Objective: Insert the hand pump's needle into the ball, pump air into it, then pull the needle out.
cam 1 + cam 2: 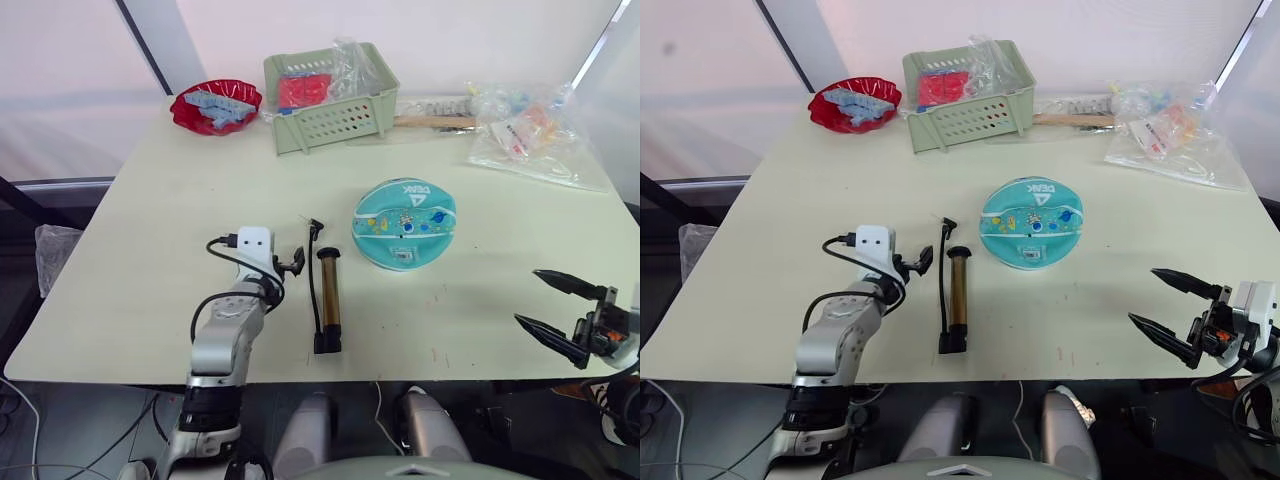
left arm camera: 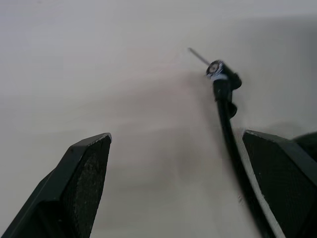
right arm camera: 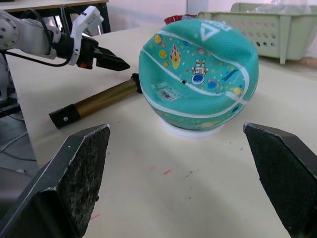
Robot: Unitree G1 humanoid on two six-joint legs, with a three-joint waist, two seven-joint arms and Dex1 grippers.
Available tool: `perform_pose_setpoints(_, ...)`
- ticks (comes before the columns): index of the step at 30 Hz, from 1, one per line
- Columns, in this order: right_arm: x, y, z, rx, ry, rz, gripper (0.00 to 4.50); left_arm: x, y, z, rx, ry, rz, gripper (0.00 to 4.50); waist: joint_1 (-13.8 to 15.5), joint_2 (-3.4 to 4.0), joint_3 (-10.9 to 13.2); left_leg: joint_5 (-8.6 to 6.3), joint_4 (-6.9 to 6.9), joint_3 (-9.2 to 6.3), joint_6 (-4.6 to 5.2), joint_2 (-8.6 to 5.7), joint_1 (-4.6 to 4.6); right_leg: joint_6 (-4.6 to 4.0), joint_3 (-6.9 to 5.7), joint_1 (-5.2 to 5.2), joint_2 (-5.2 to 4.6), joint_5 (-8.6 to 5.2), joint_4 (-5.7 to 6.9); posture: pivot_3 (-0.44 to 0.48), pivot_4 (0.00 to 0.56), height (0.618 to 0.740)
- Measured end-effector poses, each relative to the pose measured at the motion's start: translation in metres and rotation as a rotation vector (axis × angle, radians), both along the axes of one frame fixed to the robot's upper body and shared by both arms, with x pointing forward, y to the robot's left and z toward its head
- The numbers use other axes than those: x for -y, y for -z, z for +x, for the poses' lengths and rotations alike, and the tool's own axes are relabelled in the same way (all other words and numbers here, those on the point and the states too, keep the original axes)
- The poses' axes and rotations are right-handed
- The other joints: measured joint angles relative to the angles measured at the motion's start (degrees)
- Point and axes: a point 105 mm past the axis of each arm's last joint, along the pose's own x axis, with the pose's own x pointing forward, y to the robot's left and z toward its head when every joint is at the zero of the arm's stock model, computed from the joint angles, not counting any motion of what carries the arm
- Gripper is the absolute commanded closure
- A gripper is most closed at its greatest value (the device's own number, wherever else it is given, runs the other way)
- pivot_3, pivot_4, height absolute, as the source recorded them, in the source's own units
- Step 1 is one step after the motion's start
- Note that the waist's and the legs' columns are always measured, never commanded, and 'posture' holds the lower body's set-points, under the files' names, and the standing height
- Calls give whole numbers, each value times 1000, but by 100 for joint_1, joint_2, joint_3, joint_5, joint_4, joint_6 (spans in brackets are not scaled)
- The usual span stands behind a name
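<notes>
Black fingers of your right gripper point(image 1: 558, 315) spread wide at four o'clock. Your left gripper point(image 1: 296, 262) gapes beside the hand pump point(image 1: 328, 300), lying centrally; its needle point(image 2: 198, 55) rests untouched. The ball point(image 1: 404, 223) sits at one o'clock from the pump.

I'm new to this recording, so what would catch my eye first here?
The teal ball sits mid-table on a white ring. To its left the hand pump lies flat, its hose ending in the needle. The open left gripper hovers beside the hose; the open right gripper waits near the table's right edge.
</notes>
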Motion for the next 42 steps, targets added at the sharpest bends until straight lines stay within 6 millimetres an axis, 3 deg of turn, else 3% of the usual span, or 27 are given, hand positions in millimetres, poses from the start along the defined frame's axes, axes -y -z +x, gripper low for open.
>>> perform_pose_setpoints(11,2,2,-1,6,-7,-6,1,16,14,4,-63,-8,52,33,4,0,0,0,1,-2,0,-4,-1,2,0,0,-3,1,1,0,150,737)
perform_pose_setpoints(21,6,5,-2,3,-2,-5,1,14,23,7,-113,-29,124,33,8,5,-3,1,3,-1,0,-6,1,3,-1,4,-4,1,2,0,150,737)
perform_pose_setpoints(23,6,5,-2,3,-2,-5,0,14,23,7,-119,-30,131,801,15,6,-3,1,4,-2,0,-6,1,3,-2,6,-5,1,2,0,150,737)
perform_pose_setpoints(27,6,5,-2,3,-3,-5,0,20,26,6,-138,-18,129,2982,2,8,-5,1,4,-3,0,-6,4,4,1,6,-5,2,3,0,150,737)
perform_pose_setpoints(31,6,6,-3,1,-2,-5,0,18,33,4,-169,-26,136,4463,-25,14,-8,1,4,-2,0,-4,7,4,1,6,-3,2,6,0,150,737)
perform_pose_setpoints(42,6,5,-3,6,-7,-7,0,17,33,4,-163,-33,138,4463,-23,15,-9,1,4,-4,0,-5,7,4,4,7,-4,2,5,0,150,737)
